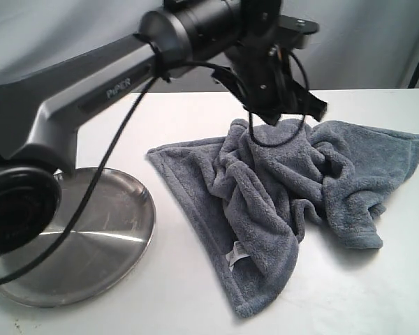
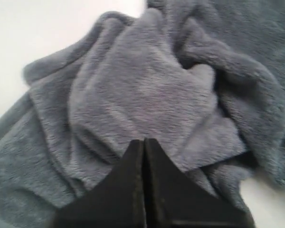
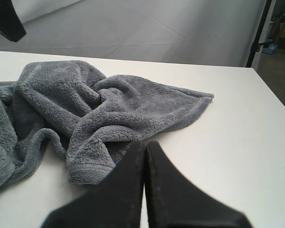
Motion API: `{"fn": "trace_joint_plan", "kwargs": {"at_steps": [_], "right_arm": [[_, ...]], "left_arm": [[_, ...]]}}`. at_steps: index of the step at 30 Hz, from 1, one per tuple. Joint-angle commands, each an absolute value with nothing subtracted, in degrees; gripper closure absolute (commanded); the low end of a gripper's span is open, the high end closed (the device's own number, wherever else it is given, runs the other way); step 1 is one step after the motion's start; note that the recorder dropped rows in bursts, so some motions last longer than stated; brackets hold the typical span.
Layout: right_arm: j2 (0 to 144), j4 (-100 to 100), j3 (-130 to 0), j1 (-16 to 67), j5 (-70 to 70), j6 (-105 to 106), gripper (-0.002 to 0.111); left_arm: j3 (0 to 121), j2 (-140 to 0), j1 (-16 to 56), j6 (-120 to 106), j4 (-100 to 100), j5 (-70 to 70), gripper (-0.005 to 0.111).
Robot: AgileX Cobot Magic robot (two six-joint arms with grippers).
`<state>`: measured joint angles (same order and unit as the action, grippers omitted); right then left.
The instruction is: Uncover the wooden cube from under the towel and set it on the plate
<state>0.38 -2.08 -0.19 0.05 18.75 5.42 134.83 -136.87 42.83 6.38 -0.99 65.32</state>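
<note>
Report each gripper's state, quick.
Left gripper: closed, holding nothing, over the towel.
Right gripper: closed, holding nothing.

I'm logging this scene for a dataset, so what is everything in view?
towel: one, grey-blue, crumpled on the table, right of the plate
label: one, white, on the towel's near hem
plate: one, shiny steel, on the table at the exterior view's left
table: one, white
left arm: one, dark grey, reaching over the towel
left tool: one, black, shut, above the towel
right tool: one, black, shut, well back from the towel
</note>
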Motion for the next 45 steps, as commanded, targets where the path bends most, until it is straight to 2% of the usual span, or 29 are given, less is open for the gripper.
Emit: {"fn": "trace_joint_plan", "kwargs": {"at_steps": [1,7,14,25,32,39,45], "right_arm": [[0.0,-2.2,0.0,0.3,18.4,5.4,0.108],[0.0,-2.2,0.0,0.3,18.4,5.4,0.108],[0.0,-2.2,0.0,0.3,18.4,5.4,0.108],[0.0,-2.2,0.0,0.3,18.4,5.4,0.108],[0.0,-2.2,0.0,0.3,18.4,5.4,0.108],[0.0,-2.2,0.0,0.3,18.4,5.4,0.108],[0.0,-2.2,0.0,0.3,18.4,5.4,0.108]], "left_arm": [[135.6,-136.7,36.1,9.0,-6.6,67.9,0.107],[135.6,-136.8,30.7,7.4,-6.7,70.0,0.107],[133.0,-136.3,32.3,2.3,-4.3,70.0,0.107],[120.9,-132.0,38.5,0.0,-3.6,70.0,0.107],[115.4,-126.8,46.0,0.0,-4.1,70.0,0.107],[117.0,-127.9,55.5,1.7,-3.6,70.0,0.107],[126.3,-132.5,55.5,3.1,-3.6,70.0,0.107]]}}
